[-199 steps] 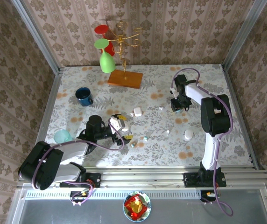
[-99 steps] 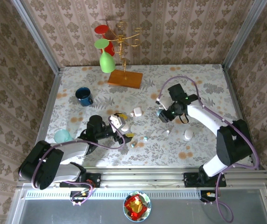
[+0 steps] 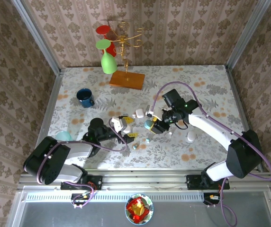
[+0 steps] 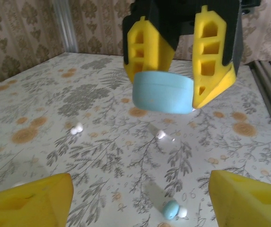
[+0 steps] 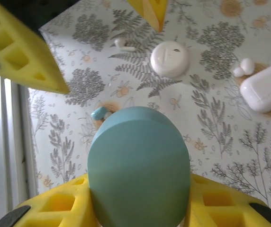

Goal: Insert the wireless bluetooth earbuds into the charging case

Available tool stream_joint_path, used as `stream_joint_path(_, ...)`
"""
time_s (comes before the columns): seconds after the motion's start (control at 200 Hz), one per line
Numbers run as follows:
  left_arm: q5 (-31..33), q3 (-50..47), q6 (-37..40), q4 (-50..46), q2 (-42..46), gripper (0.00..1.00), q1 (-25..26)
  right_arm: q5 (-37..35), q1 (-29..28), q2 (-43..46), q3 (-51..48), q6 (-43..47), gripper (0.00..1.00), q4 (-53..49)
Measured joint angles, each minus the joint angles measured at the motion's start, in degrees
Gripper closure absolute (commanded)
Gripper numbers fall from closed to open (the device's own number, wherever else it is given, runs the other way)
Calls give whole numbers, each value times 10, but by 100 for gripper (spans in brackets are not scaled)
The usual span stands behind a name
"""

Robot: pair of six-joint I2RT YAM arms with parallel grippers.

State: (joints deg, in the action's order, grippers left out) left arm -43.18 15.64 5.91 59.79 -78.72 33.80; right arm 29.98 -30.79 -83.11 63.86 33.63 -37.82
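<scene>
At table centre, the step in hand appears to be a case handover. The left gripper (image 4: 138, 194) stands open and empty, with a teal bud (image 4: 172, 209) on the table (image 4: 40, 109) well below its fingers. The right gripper (image 4: 180, 71) clamps the case (image 4: 163, 92) aloft. Next move, likely: close the left gripper gently on the case.

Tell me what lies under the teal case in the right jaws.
The case hangs clear of the table. Near the spot beneath lie a teal bud and a white bud. From above, the case covers that spot itself.
</scene>
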Motion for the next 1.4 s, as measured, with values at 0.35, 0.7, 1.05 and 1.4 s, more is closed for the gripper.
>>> stream_joint_path(0.35, -94, 3, -35, 33, -36, 42, 3, 3, -53, -25, 85, 63, 63, -71)
stream_joint_path(0.7, -152, 17, -107, 108, -85, 46, 3, -13, -79, -71, 145, 103, 64, -124)
stream_joint_path(1.05, -174, 29, -133, 114, -91, 49, 2, -12, -82, -97, 146, 112, 65, -133)
stream_joint_path(1.4, -197, 39, -156, 114, -104, 59, -5, -12, -87, -109, 150, 112, 65, -141)
